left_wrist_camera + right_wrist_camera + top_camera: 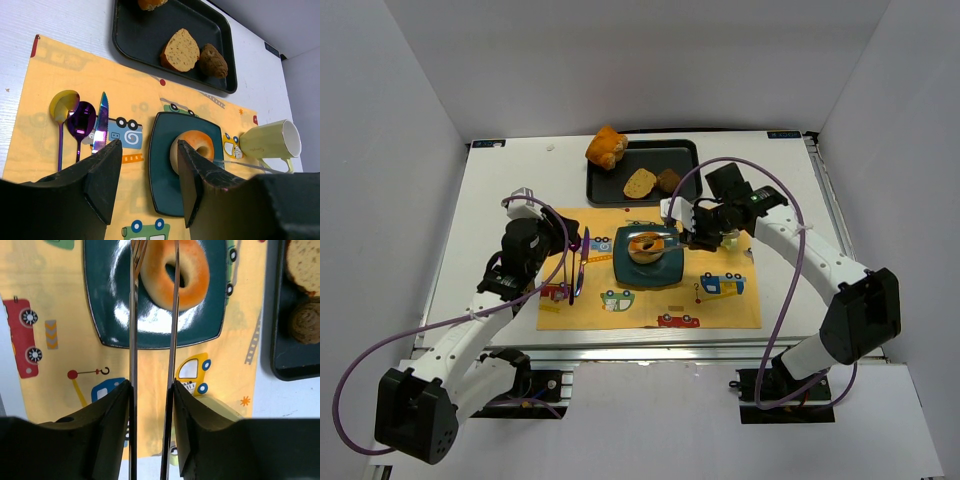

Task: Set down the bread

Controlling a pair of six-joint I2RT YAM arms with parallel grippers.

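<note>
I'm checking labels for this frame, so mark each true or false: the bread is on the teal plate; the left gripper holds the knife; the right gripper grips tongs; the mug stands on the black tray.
1. The bread lies on the teal plate. True.
2. The left gripper holds the knife. False: its fingers are apart and empty, and the knife lies on the placemat beside the spoons.
3. The right gripper grips metal tongs. True: the tongs' tips reach the bread.
4. The mug stands on the black tray. False: it stands on the placemat, right of the plate.
</note>
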